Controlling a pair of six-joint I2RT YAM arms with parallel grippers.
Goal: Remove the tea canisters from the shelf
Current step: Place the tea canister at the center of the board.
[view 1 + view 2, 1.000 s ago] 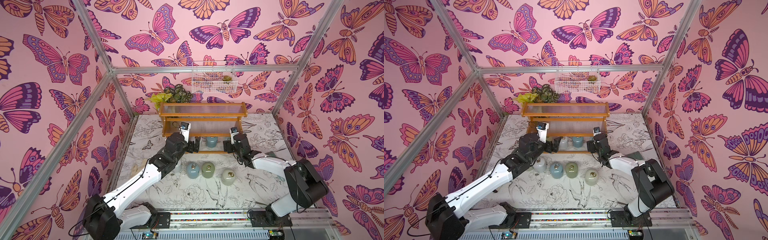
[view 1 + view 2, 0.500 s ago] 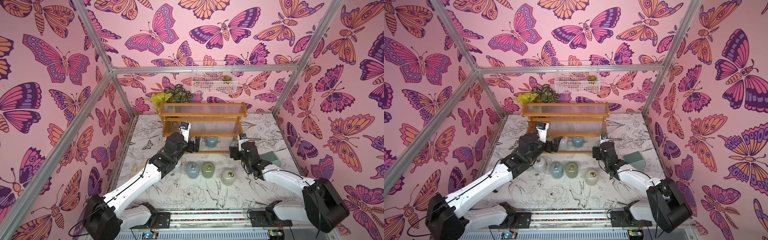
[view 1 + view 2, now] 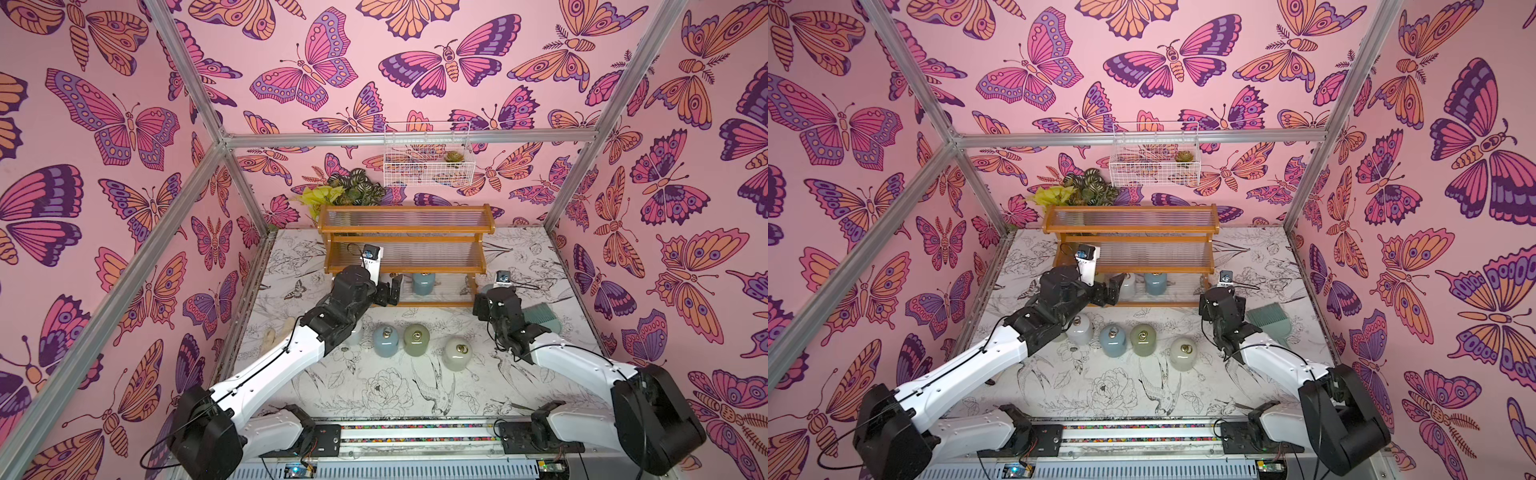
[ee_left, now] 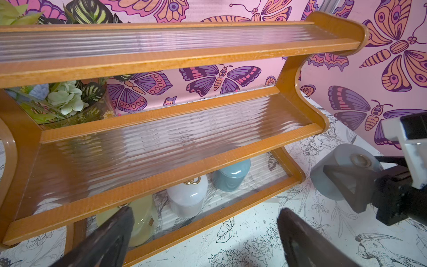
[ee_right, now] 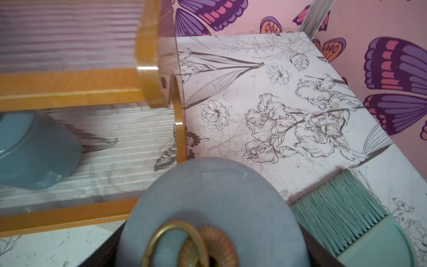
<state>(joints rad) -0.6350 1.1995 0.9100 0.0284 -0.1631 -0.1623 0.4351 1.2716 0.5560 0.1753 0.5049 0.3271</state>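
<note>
Left gripper (image 4: 204, 222) spread wide before the shelf's (image 3: 405, 228) bottom tier, three tea canisters (image 4: 187, 198) standing there, yellow-green, white, blue; right gripper (image 4: 339, 180) clamped on a grey-blue canister (image 5: 212, 196) just beside the shelf's end; a row of canisters (image 3: 1142, 338) upright on the tabletop (image 3: 374, 395) in front

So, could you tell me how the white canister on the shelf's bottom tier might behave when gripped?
The white canister looks smooth and round-sided, so jaws may slip. Wide-based and upright, it probably resists tipping. Tipped over, it'd likely roll.

Grey-blue canister (image 5: 215, 196) is between shelf (image 5: 69, 92) and brush (image 5: 335, 208).
</note>
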